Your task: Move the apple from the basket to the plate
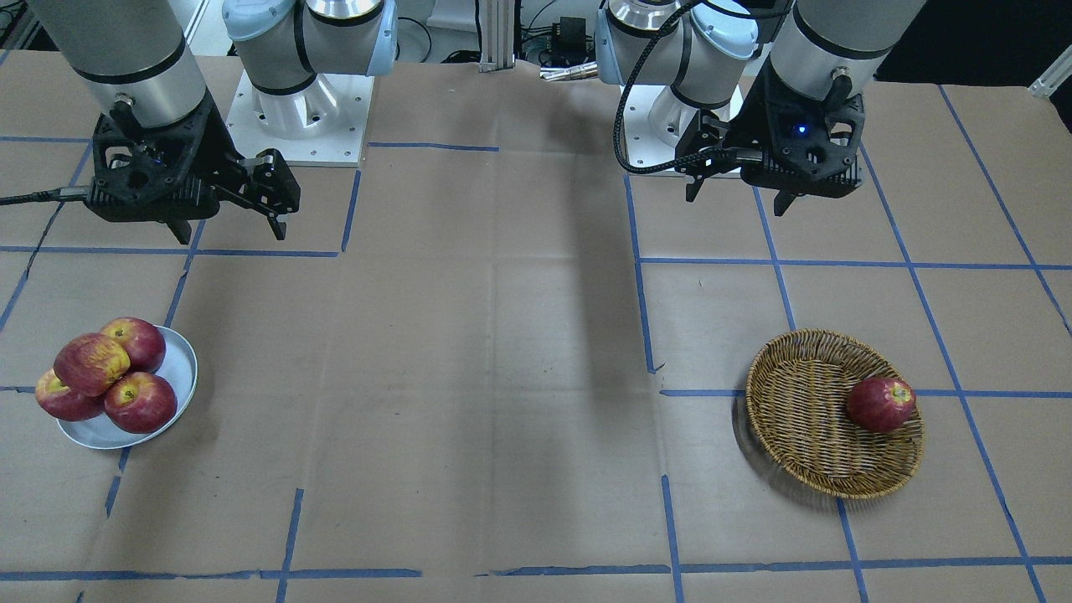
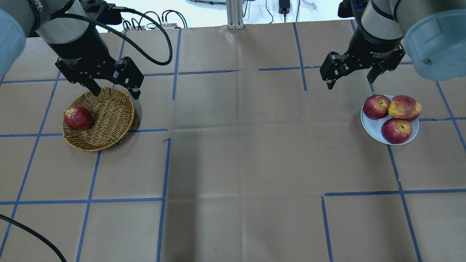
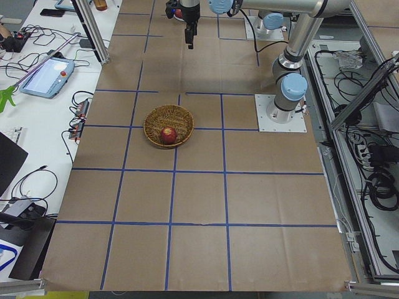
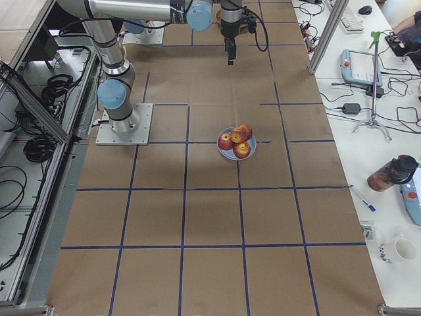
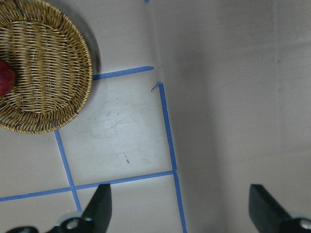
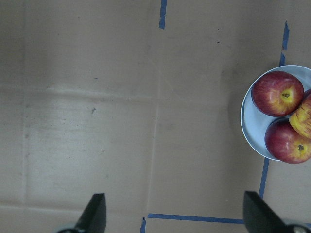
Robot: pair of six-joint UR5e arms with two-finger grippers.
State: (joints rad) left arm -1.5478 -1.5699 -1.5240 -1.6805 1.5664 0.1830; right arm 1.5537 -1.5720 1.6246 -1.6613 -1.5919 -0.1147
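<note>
The streaked yellow-red apple (image 2: 401,106) lies on top of darker red apples on the pale plate (image 2: 375,126), also shown in the front view (image 1: 92,363) and at the right wrist view's edge (image 6: 305,119). The wicker basket (image 2: 109,116) holds one dark red apple (image 2: 77,118) at its rim. My left gripper (image 2: 115,91) is open and empty, above bare table, toward the middle from the basket. My right gripper (image 2: 350,82) is open and empty, above the table just beyond the plate (image 1: 182,360).
Brown paper with blue tape lines covers the table (image 2: 236,145). The basket (image 1: 804,419) and the plate lie far apart at opposite ends. The arm bases (image 1: 293,117) stand at the robot's edge. Laptops, cables and a bottle (image 4: 395,172) lie off the table's ends.
</note>
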